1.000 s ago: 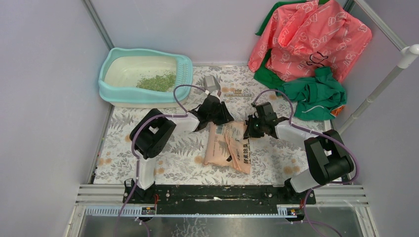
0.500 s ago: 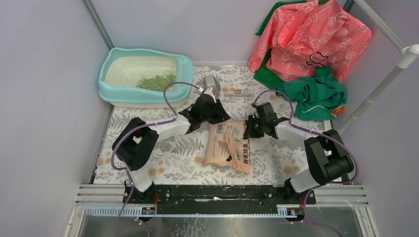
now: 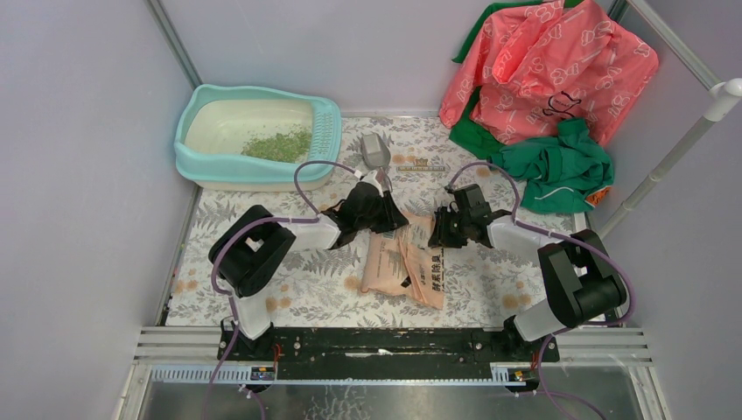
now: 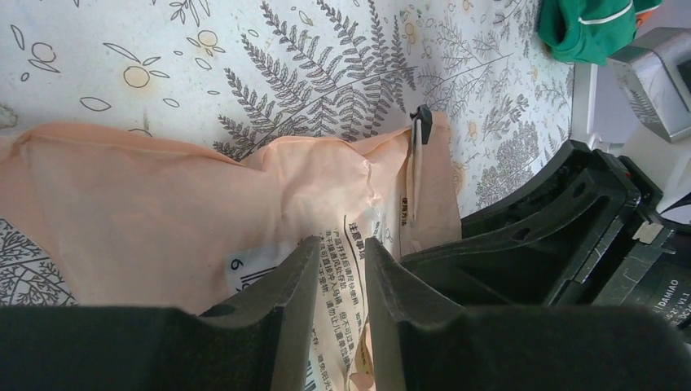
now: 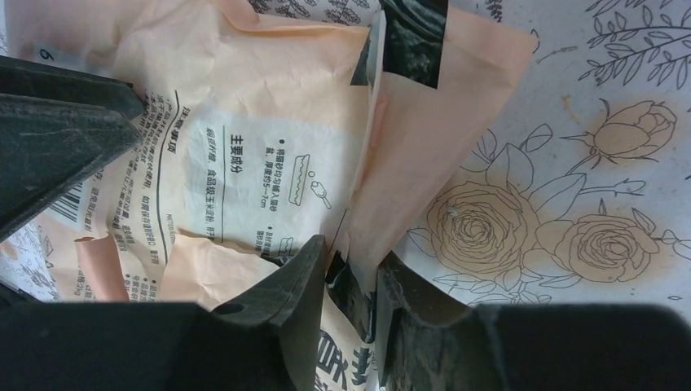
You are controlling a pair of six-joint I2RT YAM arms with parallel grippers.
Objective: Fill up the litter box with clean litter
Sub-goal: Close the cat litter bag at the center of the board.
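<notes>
Since the earlier overhead view, the left arm (image 3: 254,249) has swung its elbow out toward the lower left and partly back. The left gripper (image 4: 341,248) now sits a little lower in the frame, at the upper left corner of the pink-orange bag (image 3: 402,267). That shift has uncovered more of the grey scoop (image 3: 374,150), which was partly hidden behind the gripper before. The right gripper (image 5: 352,257) has stayed at the bag's upper right corner, and its jaws have parted. The bag's top edge looks a bit more rumpled there. The bag itself lies where it did, flat on the patterned table cover (image 3: 297,289) in the middle of the frame.

In the left wrist view the jaws stand a little apart, and the bag's printed face shows through the gap. As far as this close angle lets me judge, nothing is clamped between them. In the right wrist view the jaws are also apart, with a fold of the bag's edge running up through the gap.

The litter box (image 3: 226,170) sits in the upper left of the overhead frame, well apart from both grippers. It lies up and to the left of the left gripper. The scoop lies to its right, higher in the frame than the left gripper. The clean litter (image 3: 280,144) forms a small green heap inside the pan, toward its right side. The box and the heap are unchanged.
</notes>
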